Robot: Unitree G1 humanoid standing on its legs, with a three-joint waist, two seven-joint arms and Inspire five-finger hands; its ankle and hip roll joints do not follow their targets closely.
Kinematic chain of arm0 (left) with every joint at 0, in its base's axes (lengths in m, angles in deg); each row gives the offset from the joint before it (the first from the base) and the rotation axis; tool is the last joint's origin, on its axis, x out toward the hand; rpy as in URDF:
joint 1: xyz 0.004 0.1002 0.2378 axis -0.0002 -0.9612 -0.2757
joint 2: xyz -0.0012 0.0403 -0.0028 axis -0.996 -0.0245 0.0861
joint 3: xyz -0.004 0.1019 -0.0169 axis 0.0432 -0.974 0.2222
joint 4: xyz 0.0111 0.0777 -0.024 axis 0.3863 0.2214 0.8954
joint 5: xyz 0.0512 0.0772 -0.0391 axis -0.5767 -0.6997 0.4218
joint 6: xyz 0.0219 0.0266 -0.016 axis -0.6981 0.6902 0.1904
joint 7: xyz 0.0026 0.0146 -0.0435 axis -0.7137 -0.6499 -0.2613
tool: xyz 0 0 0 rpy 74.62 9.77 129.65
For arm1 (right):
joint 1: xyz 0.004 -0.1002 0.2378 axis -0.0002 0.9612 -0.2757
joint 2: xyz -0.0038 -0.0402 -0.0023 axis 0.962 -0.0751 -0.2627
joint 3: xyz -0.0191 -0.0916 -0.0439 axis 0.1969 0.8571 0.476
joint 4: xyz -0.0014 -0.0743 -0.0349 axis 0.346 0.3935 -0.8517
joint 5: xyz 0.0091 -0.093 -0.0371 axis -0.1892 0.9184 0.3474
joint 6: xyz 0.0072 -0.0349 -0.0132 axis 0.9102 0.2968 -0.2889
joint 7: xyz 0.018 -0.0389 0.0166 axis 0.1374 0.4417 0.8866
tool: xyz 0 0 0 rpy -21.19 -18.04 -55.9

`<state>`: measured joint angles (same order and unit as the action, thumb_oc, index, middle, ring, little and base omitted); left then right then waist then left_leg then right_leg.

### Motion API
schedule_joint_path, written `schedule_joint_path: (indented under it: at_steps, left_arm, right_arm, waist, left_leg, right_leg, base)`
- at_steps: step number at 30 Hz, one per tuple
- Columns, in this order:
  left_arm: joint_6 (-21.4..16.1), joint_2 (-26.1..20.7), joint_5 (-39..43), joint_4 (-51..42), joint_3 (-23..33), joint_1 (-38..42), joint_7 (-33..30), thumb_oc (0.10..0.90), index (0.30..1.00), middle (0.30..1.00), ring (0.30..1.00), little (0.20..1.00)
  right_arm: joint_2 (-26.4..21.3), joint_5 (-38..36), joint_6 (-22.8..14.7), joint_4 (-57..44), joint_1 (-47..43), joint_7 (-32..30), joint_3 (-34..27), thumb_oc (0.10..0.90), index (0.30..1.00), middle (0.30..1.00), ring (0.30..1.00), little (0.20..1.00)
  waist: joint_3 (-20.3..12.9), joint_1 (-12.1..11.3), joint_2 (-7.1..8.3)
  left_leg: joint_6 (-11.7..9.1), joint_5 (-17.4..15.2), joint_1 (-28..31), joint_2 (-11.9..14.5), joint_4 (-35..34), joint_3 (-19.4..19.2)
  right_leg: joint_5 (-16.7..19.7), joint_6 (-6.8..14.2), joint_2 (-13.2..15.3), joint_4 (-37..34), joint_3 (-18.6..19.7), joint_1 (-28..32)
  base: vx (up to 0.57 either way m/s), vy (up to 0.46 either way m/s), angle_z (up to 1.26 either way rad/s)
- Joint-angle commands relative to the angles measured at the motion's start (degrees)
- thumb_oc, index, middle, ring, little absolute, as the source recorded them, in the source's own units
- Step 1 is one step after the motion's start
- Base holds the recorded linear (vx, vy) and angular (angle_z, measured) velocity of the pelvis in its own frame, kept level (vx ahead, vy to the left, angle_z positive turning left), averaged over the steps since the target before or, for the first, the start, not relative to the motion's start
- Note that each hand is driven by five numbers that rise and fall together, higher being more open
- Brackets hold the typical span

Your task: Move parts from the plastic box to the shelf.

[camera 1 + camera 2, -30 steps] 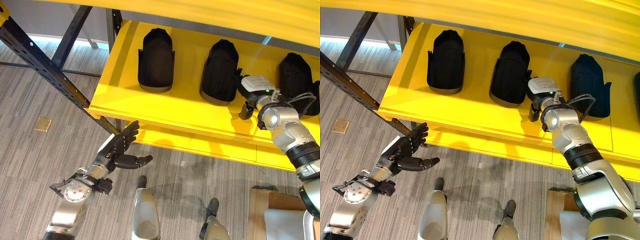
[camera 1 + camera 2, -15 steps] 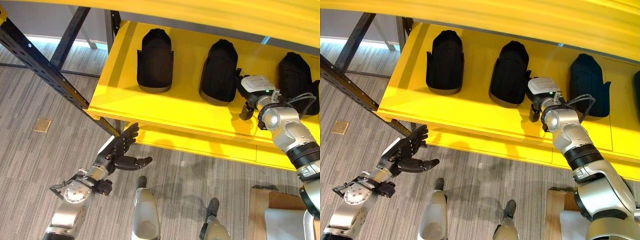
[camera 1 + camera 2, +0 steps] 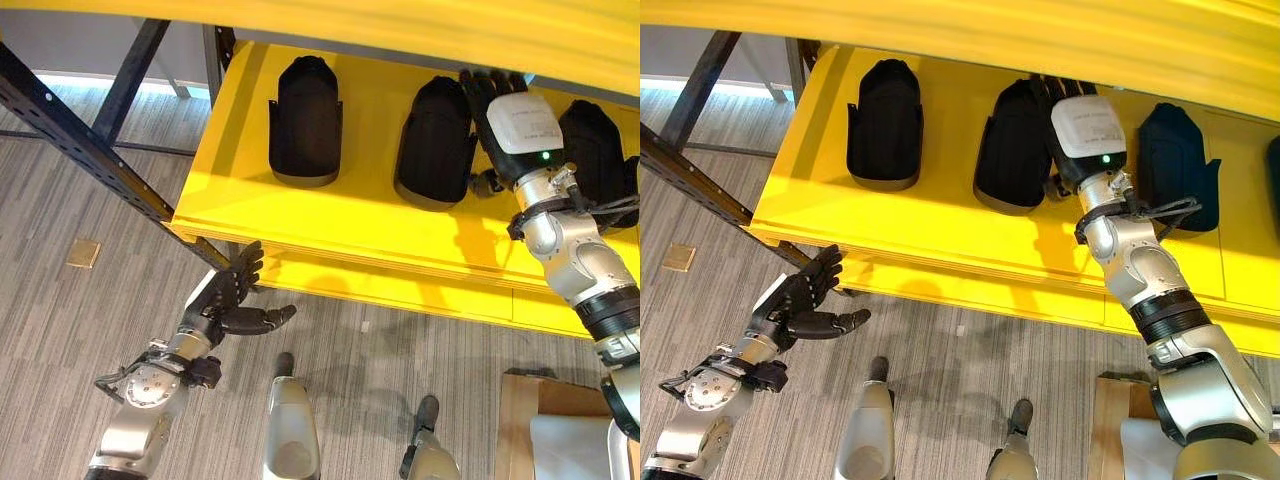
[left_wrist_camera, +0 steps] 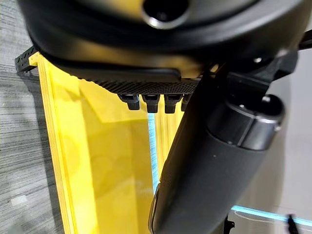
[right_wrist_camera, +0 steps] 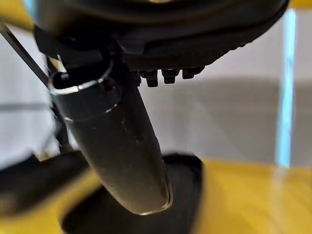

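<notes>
A yellow shelf [image 3: 330, 215] spans the upper frame, holding four black parts [image 3: 305, 120] upright in a row, apparently set down for storage. The right hand [image 3: 515, 120], fingers straight and empty, hovers at upper right between two parts. The left hand [image 3: 225, 300] hangs spread, lower left, empty.

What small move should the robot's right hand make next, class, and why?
Probably draw the right hand back off the yellow shelf: its fingers are straight and hold nothing, while black parts already sit in a row there. The left hand hangs open below.
</notes>
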<state>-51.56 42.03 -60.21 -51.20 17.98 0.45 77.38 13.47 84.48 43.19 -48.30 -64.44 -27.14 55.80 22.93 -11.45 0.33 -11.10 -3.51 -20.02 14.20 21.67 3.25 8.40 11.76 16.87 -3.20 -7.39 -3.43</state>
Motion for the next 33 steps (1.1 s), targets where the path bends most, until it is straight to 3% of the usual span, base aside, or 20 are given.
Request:
schedule_joint_path:
  at_steps: [1, 5, 10, 12, 13, 16, 19, 22, 25, 29, 33]
  left_arm:
    - [-5.3, 0.3, 3.1, -6.1, 0.7, -0.2, -0.8, 0.9, 1.0, 1.0, 1.0, 1.0]
    - [-5.2, 0.8, 3.3, -6.7, 0.3, -0.5, -0.6, 0.9, 1.0, 1.0, 1.0, 1.0]
    - [-5.6, 1.7, 2.9, -7.1, -0.1, -1.2, -0.6, 0.9, 1.0, 1.0, 1.0, 1.0]
    - [-6.3, 2.1, 2.6, -6.9, 0.0, -1.3, -0.8, 0.9, 1.0, 1.0, 1.0, 1.0]
    - [-6.3, 2.6, 2.5, -7.8, 0.5, -1.7, -1.3, 0.9, 1.0, 1.0, 1.0, 1.0]
    - [-5.7, 3.7, 1.7, -9.2, 1.4, -1.5, -3.1, 0.9, 1.0, 1.0, 1.0, 1.0]
    - [-6.5, 4.4, 0.1, -9.2, 2.4, -1.6, -4.3, 0.9, 1.0, 1.0, 1.0, 1.0]
    - [-8.2, 5.6, -2.7, -9.8, 4.3, -1.7, -5.6, 0.9, 1.0, 1.0, 1.0, 1.0]
    - [-9.1, 5.6, -4.2, -11.0, 5.9, -0.9, -6.8, 0.9, 1.0, 1.0, 1.0, 1.0]
    - [-14.5, 4.3, -11.0, -11.4, 5.9, 3.3, -8.9, 0.9, 1.0, 1.0, 1.0, 1.0]
    - [-17.0, 3.1, -14.2, -13.5, 5.1, 8.5, -12.4, 0.9, 1.0, 1.0, 1.0, 1.0]
  right_arm:
    - [-0.4, 1.4, 0.1, -4.3, -2.7, -5.1, -4.0, 0.9, 1.0, 1.0, 1.0, 1.0]
    - [0.7, -0.3, 1.8, -7.9, -2.9, -3.9, -4.5, 0.9, 1.0, 1.0, 1.0, 1.0]
    - [2.9, -11.2, 2.4, -10.9, -1.2, -5.3, -6.5, 0.9, 1.0, 1.0, 1.0, 1.0]
    - [4.1, -13.2, 4.0, -14.1, 0.3, -4.9, -7.8, 0.9, 1.0, 1.0, 1.0, 1.0]
    - [5.4, -17.7, 6.8, -18.5, 3.0, -2.1, -10.3, 0.9, 1.0, 1.0, 1.0, 1.0]
    - [7.1, -25.1, 9.6, -25.2, 6.4, 0.2, -12.2, 0.9, 1.0, 1.0, 1.0, 1.0]
    - [9.0, -30.3, 8.6, -29.7, 9.6, 1.7, -13.5, 0.9, 1.0, 1.0, 1.0, 1.0]
    - [10.6, -36.6, 4.2, -39.5, 19.2, 3.3, -16.8, 0.9, 1.0, 1.0, 1.0, 1.0]
    - [11.6, -37.0, 1.4, -44.2, 26.0, 6.4, -18.3, 0.9, 1.0, 1.0, 1.0, 1.0]
    - [12.2, -37.6, -2.9, -46.2, 31.4, 6.2, -16.8, 0.9, 1.0, 1.0, 1.0, 1.0]
    - [12.3, -38.3, -7.5, -48.5, 37.0, 8.0, -16.9, 0.9, 1.0, 1.0, 1.0, 1.0]
  waist:
    - [-5.5, -0.5, -0.97]
    - [-5.6, -0.6, -1.17]
    - [-5.9, -0.1, -1.22]
    - [-5.9, 0.4, -1.2]
    - [-5.8, 1.0, -1.19]
    - [-5.8, 2.3, -1.12]
    - [-5.9, 3.6, -1.02]
    - [-6.5, 5.8, -0.86]
    - [-6.9, 7.6, -0.59]
    - [-7.7, 10.2, -0.02]
    - [-8.2, 13.3, 0.0]
  left_leg:
    - [3.7, 7.9, 1.0, -1.4, -10.9, -1.6]
    - [3.8, 7.4, 1.4, -1.9, -10.8, -1.4]
    - [3.9, 7.0, 2.2, -2.2, -11.1, -1.5]
    - [4.0, 6.7, 2.4, -2.3, -11.1, -1.6]
    - [4.2, 6.3, 2.9, -2.4, -11.2, -1.8]
    - [4.4, 5.8, 4.0, -2.4, -11.5, -2.6]
    - [4.4, 5.5, 4.8, -2.3, -11.7, -3.2]
    - [4.5, 4.9, 5.9, -1.6, -11.6, -4.6]
    - [4.5, 4.5, 6.6, -1.1, -11.6, -5.5]
    - [4.3, 4.6, 7.2, 0.1, -11.8, -6.9]
    - [4.3, 4.4, 8.0, 1.0, -11.9, -8.2]
  right_leg:
    - [-11.6, 0.4, -0.3, 6.6, -1.9, 8.3]
    - [-11.8, 0.3, -0.1, 6.9, -1.8, 8.4]
    - [-11.6, 0.0, 0.0, 6.9, -1.3, 8.2]
    - [-11.4, 0.0, 0.0, 7.0, -1.0, 7.9]
    - [-11.3, -0.1, 0.1, 7.3, -0.5, 7.5]
    - [-11.1, -0.4, 0.1, 7.6, 0.4, 6.9]
    - [-11.3, -0.5, 0.0, 8.1, 1.3, 6.4]
    - [-11.4, -0.6, -0.3, 9.1, 2.9, 5.2]
    - [-11.7, -0.5, -0.6, 9.8, 4.2, 4.3]
    - [-12.2, -0.4, -1.2, 10.3, 5.9, 2.9]
    - [-12.7, -0.5, -1.7, 11.1, 7.3, 1.9]
  base:
    - [0.02, 0.04, 0.02]
    - [0.02, 0.039, 0.01]
    - [0.02, 0.046, 0.0]
    - [0.01, 0.054, 0.0]
    - [0.0, 0.067, -0.01]
    - [0.0, 0.074, -0.01]
    - [0.01, 0.063, -0.06]
    - [0.02, 0.059, -0.13]
    - [-0.01, 0.025, -0.12]
    - [-0.03, 0.015, -0.26]
    - [-0.01, 0.037, -0.23]
